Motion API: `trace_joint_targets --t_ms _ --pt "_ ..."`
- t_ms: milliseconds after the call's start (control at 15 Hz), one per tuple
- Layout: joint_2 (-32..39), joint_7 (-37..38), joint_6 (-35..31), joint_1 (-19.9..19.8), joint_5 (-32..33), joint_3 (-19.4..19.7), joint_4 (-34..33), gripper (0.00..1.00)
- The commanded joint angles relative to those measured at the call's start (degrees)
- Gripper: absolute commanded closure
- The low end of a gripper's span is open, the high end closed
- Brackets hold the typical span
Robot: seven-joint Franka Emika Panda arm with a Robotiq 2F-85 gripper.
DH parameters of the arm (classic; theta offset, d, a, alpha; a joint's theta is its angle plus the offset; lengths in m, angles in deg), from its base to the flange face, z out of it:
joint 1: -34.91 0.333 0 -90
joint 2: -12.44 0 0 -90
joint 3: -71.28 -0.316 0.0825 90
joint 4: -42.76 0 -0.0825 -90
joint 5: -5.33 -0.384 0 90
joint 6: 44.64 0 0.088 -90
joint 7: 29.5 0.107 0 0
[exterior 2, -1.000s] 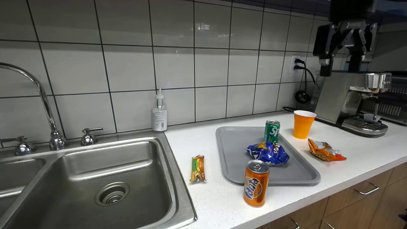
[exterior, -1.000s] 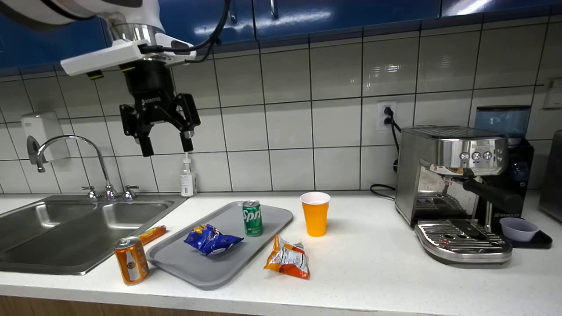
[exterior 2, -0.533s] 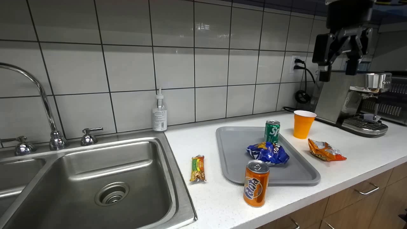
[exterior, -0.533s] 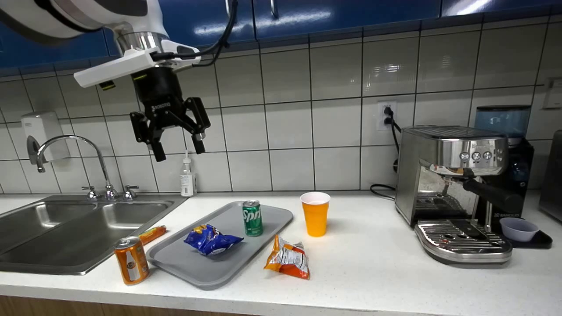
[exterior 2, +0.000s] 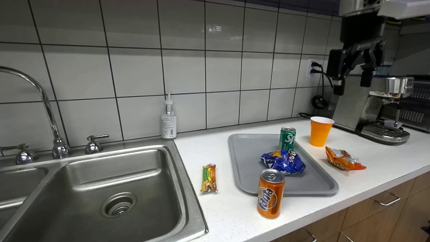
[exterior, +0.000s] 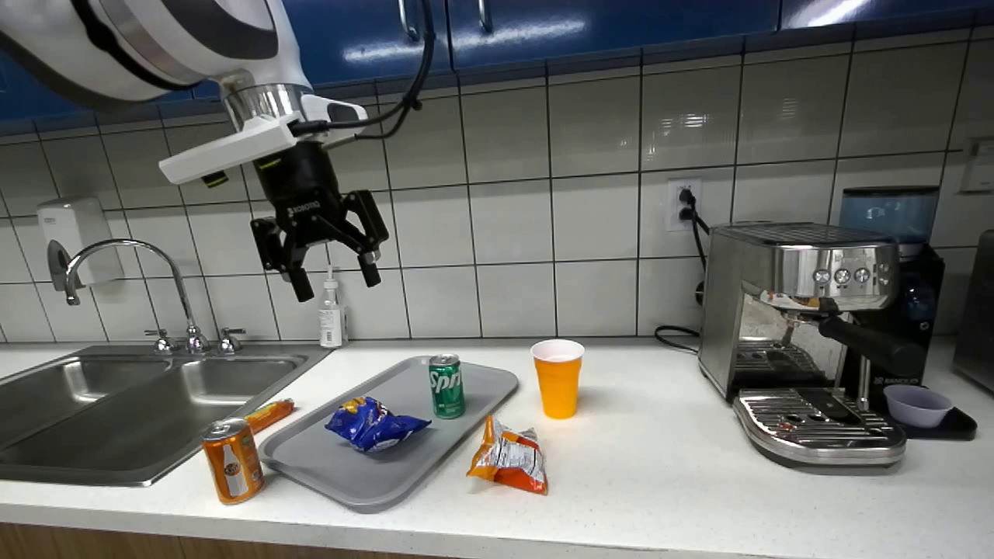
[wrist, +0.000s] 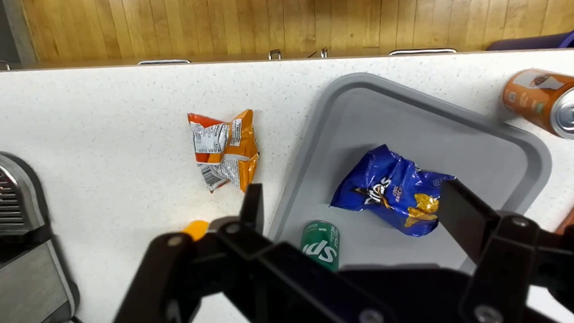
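My black gripper point(exterior: 336, 281) is open and empty, high above the counter in both exterior views. In the wrist view its fingers point(wrist: 356, 208) stand wide apart, with a blue chip bag point(wrist: 390, 190) and a green Sprite can point(wrist: 320, 246) seen below between them. The bag point(exterior: 375, 425) lies on a grey tray point(exterior: 342, 481) and the can point(exterior: 447, 388) stands upright on it. An orange soda can point(exterior 2: 270, 195) stands on the counter beside the tray. An orange chip bag point(exterior: 510, 460) and an orange cup point(exterior: 558, 380) are on the tray's opposite side. The gripper touches nothing.
A wrapped snack bar point(exterior 2: 209, 178) lies between the tray and the steel sink point(exterior 2: 196, 201). A soap bottle point(exterior 2: 168, 117) stands by the tiled wall. A coffee machine point(exterior: 800, 310) stands farther along the counter. Blue cabinets point(exterior: 621, 31) hang above.
In an exterior view the open gripper has moved right and slightly down, tilting a little. It has also lowered in the other view. The objects on the counter have not moved.
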Motion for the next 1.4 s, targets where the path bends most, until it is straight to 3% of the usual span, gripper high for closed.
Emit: trace_joint_targets --t_ms 0,733,1333 --pt "2.4 1.9 -3.5 -1.3 2.2 -1.0 0.2 0.00" --pt "9.2 4.1 -14.2 -1.4 7.7 -1.8 3.2 0.00" --pt "14.6 -8.2 -18.7 0.7 4.4 0.4 2.7 0.00"
